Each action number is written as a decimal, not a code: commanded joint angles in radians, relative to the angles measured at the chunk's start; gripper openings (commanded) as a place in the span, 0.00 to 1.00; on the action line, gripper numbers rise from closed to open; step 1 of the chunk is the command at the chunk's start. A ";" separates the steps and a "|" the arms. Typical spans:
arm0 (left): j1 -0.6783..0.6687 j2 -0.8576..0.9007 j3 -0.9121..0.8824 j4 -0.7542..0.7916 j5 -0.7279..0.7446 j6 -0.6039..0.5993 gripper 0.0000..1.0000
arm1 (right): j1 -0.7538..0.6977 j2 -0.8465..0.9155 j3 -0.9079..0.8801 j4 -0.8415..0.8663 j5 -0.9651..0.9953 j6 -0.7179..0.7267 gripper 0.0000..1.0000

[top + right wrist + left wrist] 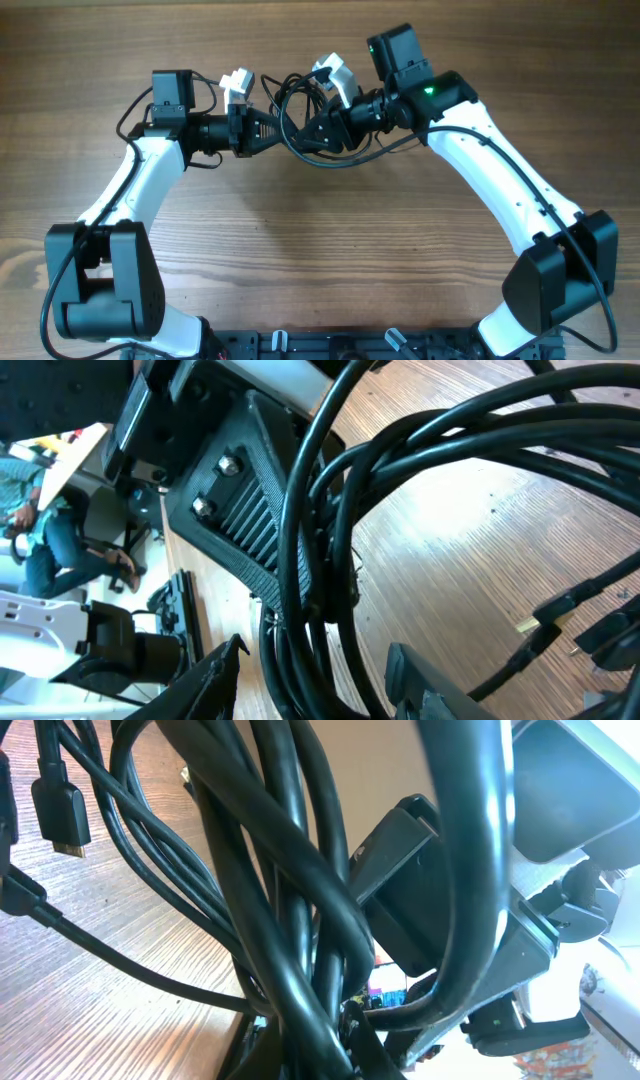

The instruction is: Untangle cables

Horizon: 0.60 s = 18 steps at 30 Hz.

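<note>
Grasping glossy black tangled cables (275, 905), left end effector (272, 128) clenched; right end effector (315, 652) released.

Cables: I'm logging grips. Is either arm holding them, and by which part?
The left gripper has its jaws shut on the cables at the bunched middle. The right gripper straddles it; grip unclear.
</note>
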 commanded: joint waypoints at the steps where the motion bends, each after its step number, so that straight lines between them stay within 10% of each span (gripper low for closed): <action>1: 0.006 -0.025 -0.005 0.003 0.084 0.039 0.04 | 0.004 -0.010 0.012 0.000 -0.034 -0.042 0.49; 18: 0.006 -0.025 -0.005 0.003 0.108 -0.157 0.06 | 0.024 0.003 -0.021 0.040 0.027 -0.237 0.48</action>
